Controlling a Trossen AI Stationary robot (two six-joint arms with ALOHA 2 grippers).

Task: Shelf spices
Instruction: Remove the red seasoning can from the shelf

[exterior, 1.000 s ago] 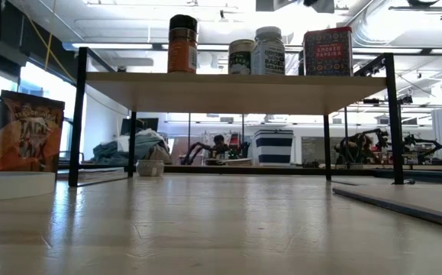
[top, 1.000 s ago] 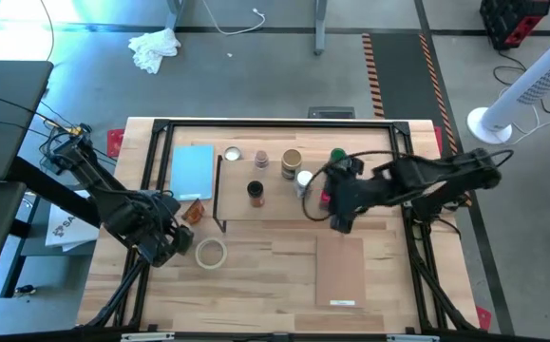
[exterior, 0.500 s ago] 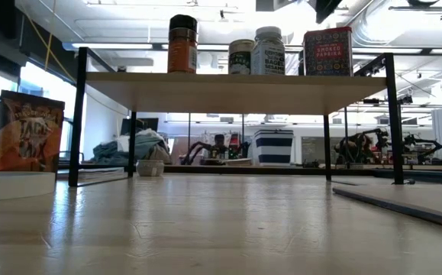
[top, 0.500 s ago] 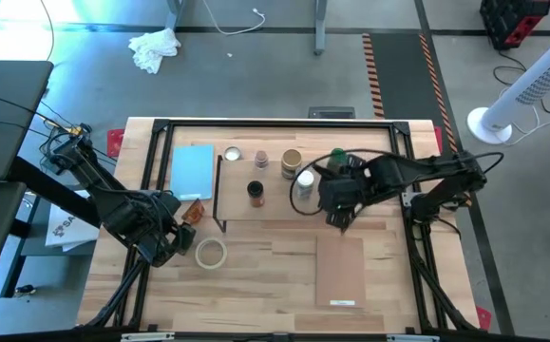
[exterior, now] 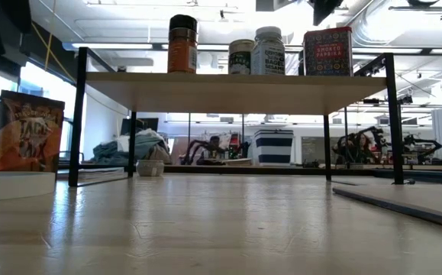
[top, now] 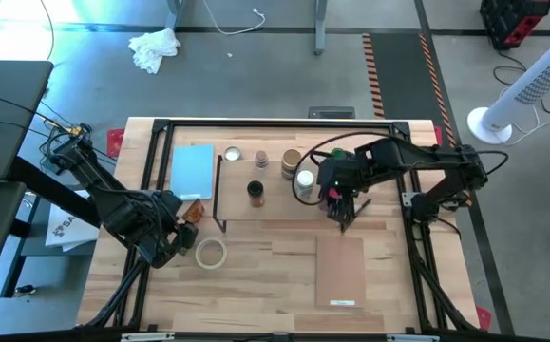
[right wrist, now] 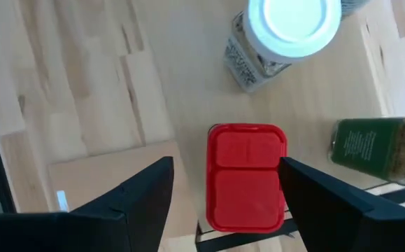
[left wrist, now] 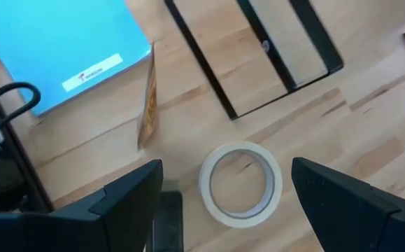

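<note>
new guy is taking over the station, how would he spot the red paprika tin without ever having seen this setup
Find the shelf, the low rack with a pale plank top in the middle of the table. The row of spices stands on it, and the red paprika tin is at the row's right-hand end in the low view, under the right gripper, whose fingers stand open on either side of it. It alone is square-sided with a flat red lid; its neighbours are round jars.

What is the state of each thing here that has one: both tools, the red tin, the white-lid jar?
Right tool: open, fingers either side of the red tin.
Left tool: open, empty, near the tape ring.
Red tin: upright on the shelf, lid shut.
White-lid jar: upright, lid on.
</note>
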